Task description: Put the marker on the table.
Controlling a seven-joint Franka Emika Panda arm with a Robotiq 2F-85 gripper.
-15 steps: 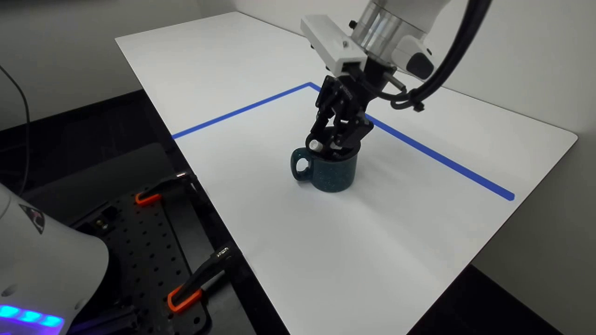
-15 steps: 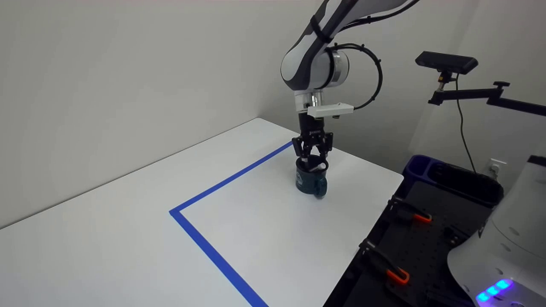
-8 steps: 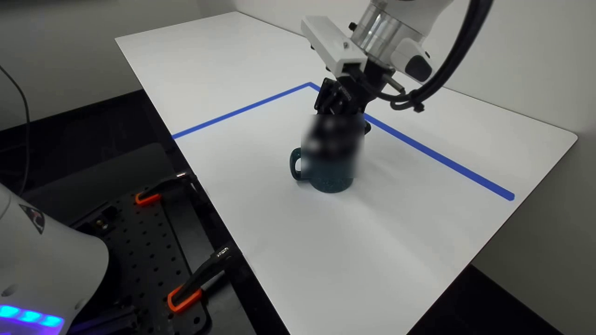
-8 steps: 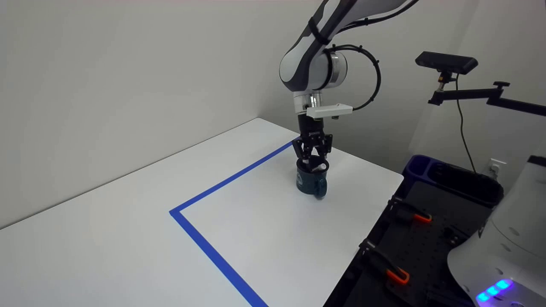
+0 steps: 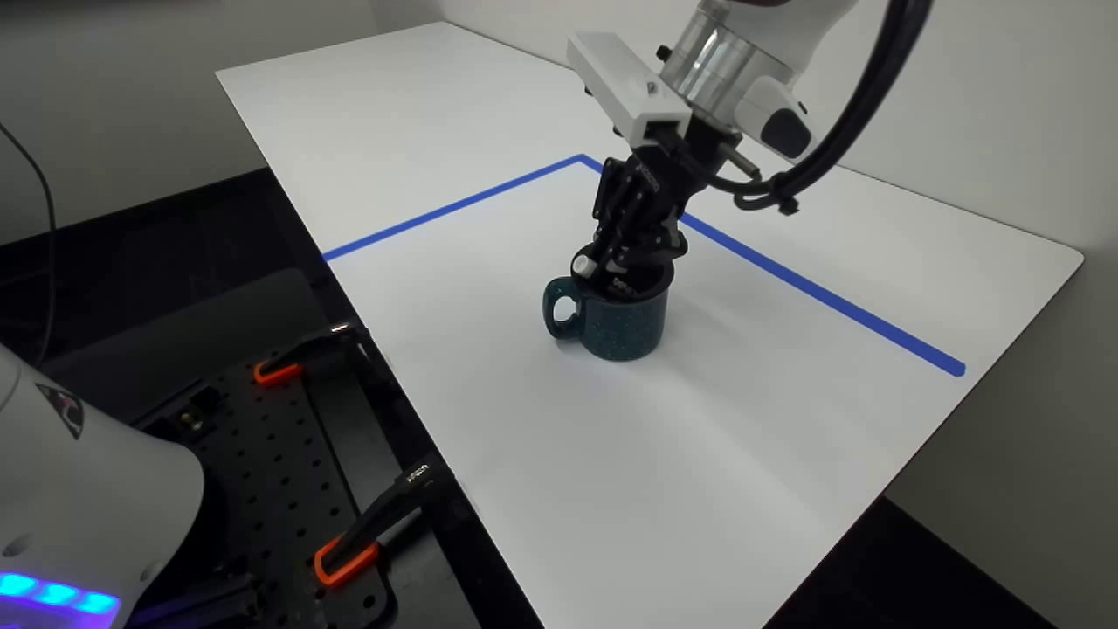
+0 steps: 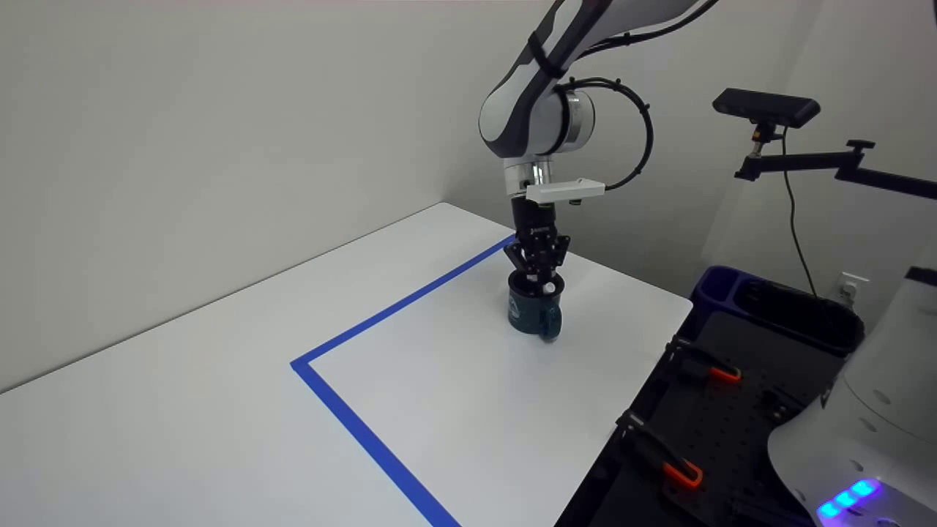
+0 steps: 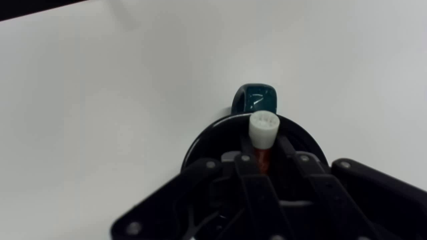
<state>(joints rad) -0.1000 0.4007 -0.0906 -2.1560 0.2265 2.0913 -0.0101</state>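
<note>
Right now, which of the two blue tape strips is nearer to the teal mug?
The wall-side strip, passing behind the teal mug in an exterior view; the cross strip, farther off, runs towards the robot side of the white table.

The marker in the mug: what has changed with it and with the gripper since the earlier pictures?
The gripper has closed on the marker from both sides, seemingly gripping it. The marker's white end has shifted slightly toward the handle of the mug. The mug stays upright, practically in place; the blue tape is unchanged.
</note>
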